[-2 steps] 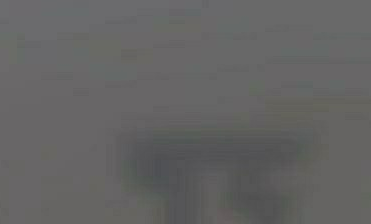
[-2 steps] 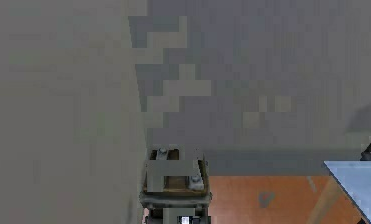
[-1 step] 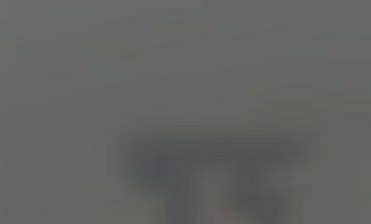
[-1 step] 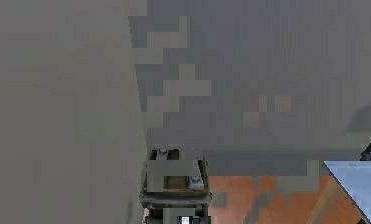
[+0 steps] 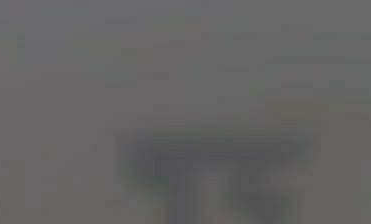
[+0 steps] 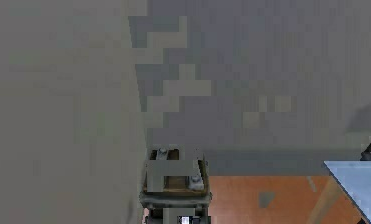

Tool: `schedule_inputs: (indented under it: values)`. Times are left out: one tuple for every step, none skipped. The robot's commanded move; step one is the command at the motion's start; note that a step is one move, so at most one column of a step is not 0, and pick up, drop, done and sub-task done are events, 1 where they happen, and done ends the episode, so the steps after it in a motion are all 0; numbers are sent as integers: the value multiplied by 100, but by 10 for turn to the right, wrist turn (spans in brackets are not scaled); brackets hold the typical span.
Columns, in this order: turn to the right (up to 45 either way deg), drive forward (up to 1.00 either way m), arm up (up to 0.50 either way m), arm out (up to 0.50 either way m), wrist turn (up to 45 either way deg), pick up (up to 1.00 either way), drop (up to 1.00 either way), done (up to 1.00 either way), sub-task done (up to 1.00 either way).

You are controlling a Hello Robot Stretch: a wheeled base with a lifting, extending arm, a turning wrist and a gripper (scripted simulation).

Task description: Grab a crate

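A dark boxy shape rises from the bottom edge of the arm side view near the middle; it looks like the arm's end with my gripper [image 6: 174,186]. Its fingers are too hard to make out, so I cannot tell whether it holds anything. A grey wall [image 6: 63,110] stands directly behind it, with a darker grey wall [image 6: 263,90] running off to the right.
A strip of orange floor [image 6: 268,198] lies right of the dark shape. A pale grey tabletop corner [image 6: 355,188] juts in at the bottom right, with a thin dark thing [image 6: 370,146] above it. A plain grey surface [image 5: 183,60] stands close in the forward view.
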Motion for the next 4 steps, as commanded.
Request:
schedule_inputs:
  values:
    - [0, 0, 0, 0, 450, 0, 0, 0, 0]
    - [0, 0, 0, 0, 330, 0, 0, 0, 0]
    - [0, 0, 0, 0, 0, 100, 0, 0, 0]
    - [0, 0, 10, 0, 0, 0, 0, 0, 0]
